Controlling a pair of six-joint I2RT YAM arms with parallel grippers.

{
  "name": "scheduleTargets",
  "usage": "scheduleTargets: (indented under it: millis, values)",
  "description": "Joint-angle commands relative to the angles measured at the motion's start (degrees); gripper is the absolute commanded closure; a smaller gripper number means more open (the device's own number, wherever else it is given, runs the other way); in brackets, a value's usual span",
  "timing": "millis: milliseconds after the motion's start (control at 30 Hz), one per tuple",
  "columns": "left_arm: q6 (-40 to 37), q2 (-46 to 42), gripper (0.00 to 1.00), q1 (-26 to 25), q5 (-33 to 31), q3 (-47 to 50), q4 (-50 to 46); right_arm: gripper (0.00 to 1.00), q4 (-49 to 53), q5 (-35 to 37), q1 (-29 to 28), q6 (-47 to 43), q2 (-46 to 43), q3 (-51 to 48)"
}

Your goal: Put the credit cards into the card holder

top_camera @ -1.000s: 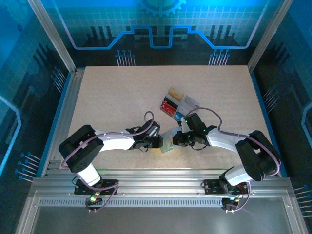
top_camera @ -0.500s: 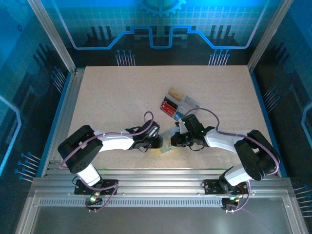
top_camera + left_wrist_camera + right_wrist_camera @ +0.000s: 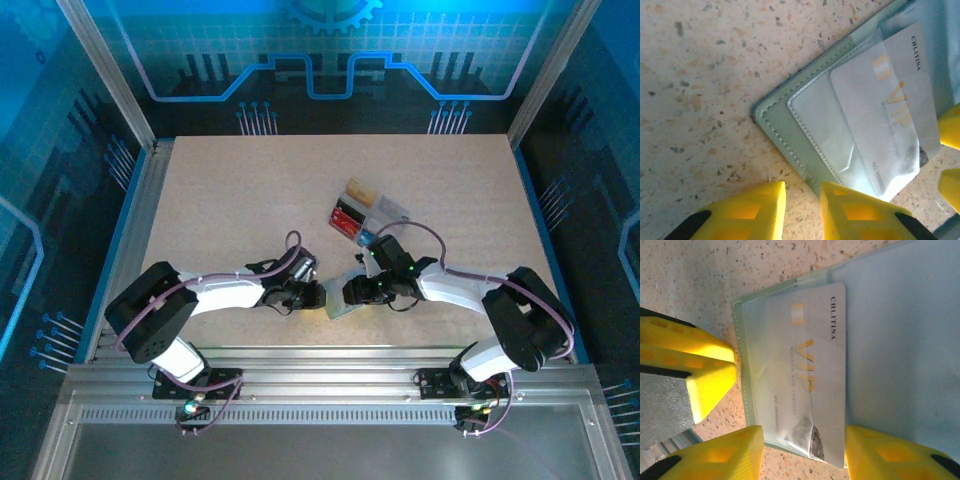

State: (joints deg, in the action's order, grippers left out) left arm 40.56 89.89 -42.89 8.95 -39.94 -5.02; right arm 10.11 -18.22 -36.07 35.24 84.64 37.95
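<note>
**Risk.** The white card sits only part-way in the clear pocket of the card holder, one end protruding. The open right end effector straddles that end and could drag the card out by brushing it. The left end effector appears to pinch the holder's left edge; if it slipped, the holder could skid on the surface.

**Containers.** The holder lies near, between the arms. Beyond it, the clear tray holds tan, red, black and blue card stacks.

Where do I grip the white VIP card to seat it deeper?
Probably the bare lettered edge of the white VIP card, coming from the pocket's open side with the right pincer: it lies flat, the rest under the card holder's clear film.
</note>
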Motion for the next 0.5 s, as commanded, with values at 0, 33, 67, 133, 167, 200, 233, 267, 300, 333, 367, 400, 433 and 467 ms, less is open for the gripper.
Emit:
scheduleTargets:
  millis: [0,33,67,133,167,200,233,267,300,333,367,400,433,467]
  values:
    - [0.05,-2.40,0.74,1.32,4.16,0.99,-1.51,0.51,5.71,2.47,-0.58,-2.45,-1.32,2.21]
    - [0.10,-2.69,0.74,1.53,4.52,1.01,-1.36,0.51,6.44,3.00,-0.57,-2.76,-1.24,2.57]
    - [0.18,-3.08,0.74,1.65,4.93,1.01,-1.30,0.51,7.15,3.80,-0.66,-2.96,-1.23,2.93]
    - [0.31,-3.72,0.74,1.75,5.27,0.93,-1.07,0.51,7.68,4.58,-0.61,-3.21,-1.32,3.32]
    - [0.40,-3.96,0.74,1.74,5.42,0.77,-1.11,0.54,7.99,4.91,-0.66,-3.33,-1.32,3.67]
    - [0.49,-4.18,0.74,1.68,5.52,0.59,-1.14,0.56,8.31,5.18,-0.74,-3.50,-1.32,4.16]
    - [0.49,-4.27,0.74,1.69,5.49,0.42,-1.26,0.59,8.58,5.40,-0.71,-3.60,-1.24,4.59]
    - [0.42,-4.23,0.74,1.69,5.32,0.16,-1.52,0.63,8.81,5.71,-0.71,-3.69,-1.23,5.02]
    - [0.32,-4.07,0.75,1.76,4.91,-0.19,-1.95,0.66,9.11,5.97,-0.77,-3.78,-1.19,5.50]
    - [0.15,-3.82,0.77,1.74,4.56,-0.46,-2.40,0.67,9.37,6.29,-0.73,-3.93,-1.07,5.93]
    - [0.01,-3.55,0.78,1.70,4.18,-0.70,-2.74,0.70,9.72,6.57,-0.75,-4.07,-0.82,6.44]
    - [-0.04,-3.26,0.79,1.79,4.09,-0.79,-2.63,0.72,10.04,6.82,-0.75,-4.30,-0.51,7.04]
    - [-0.04,-2.99,0.80,1.85,4.12,-0.92,-2.48,0.73,10.27,6.88,-0.73,-4.47,-0.15,7.42]
    - [-0.12,-2.54,0.81,1.80,4.15,-1.22,-2.46,0.73,10.37,6.88,-0.75,-4.64,0.35,7.86]
